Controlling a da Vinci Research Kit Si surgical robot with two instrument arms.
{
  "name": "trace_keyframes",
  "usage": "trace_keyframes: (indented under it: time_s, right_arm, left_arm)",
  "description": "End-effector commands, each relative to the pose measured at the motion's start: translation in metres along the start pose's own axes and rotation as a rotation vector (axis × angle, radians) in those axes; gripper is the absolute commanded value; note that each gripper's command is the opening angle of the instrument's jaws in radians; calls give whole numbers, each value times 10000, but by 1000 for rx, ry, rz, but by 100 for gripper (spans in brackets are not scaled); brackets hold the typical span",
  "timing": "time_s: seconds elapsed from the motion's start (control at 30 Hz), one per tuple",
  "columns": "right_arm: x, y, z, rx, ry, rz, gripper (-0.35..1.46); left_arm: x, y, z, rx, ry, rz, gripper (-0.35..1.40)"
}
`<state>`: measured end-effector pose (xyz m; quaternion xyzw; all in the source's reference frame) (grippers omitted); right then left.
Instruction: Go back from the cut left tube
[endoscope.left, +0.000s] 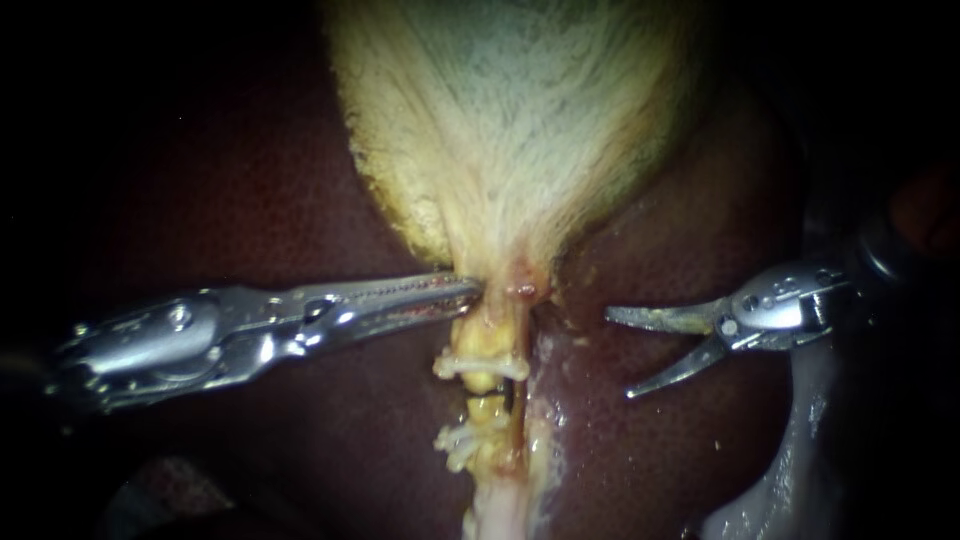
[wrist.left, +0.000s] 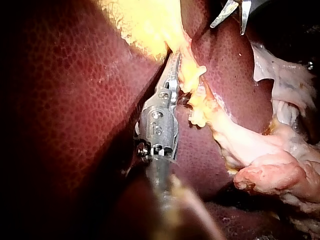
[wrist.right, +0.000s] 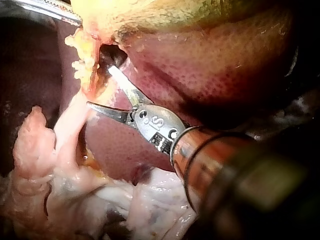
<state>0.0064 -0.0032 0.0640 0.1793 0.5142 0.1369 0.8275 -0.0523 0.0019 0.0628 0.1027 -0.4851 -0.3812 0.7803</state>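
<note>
The pale gallbladder (endoscope.left: 500, 120) narrows to a neck above the tubes. My left instrument (endoscope.left: 472, 292) comes in from the left, and its long toothed jaws are shut on tissue at that neck (wrist.left: 173, 67). Below it the yellowish left tube (endoscope.left: 482, 345) carries white clips (endoscope.left: 480, 366), with a gap in the tube between the upper clip and a lower clip (endoscope.left: 462, 440). A reddish right tube (endoscope.left: 518, 385) runs alongside. My right instrument (endoscope.left: 620, 354) has curved blades standing open over the liver, right of the tubes and apart from them (wrist.right: 100, 86).
Dark red liver (endoscope.left: 250, 200) lies on both sides of the gallbladder. Pale loose tissue (wrist.right: 45, 150) lies beside and under my right instrument. A whitish fold (endoscope.left: 790, 470) runs along the lower right.
</note>
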Motion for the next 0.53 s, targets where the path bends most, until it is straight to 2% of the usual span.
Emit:
trace_keyframes:
  time_s: [0.03,0.4,0.53]
  right_arm:
    - [0,0,0,0,0,0,128]
    - [0,-1,0,3,0,-6,128]
    - [0,-5,4,19,3,-7,130]
  left_arm:
    - [0,0,0,-1,1,0,-5]
    - [0,-3,0,2,1,0,-3]
    - [-1,-4,-1,2,1,0,-3]
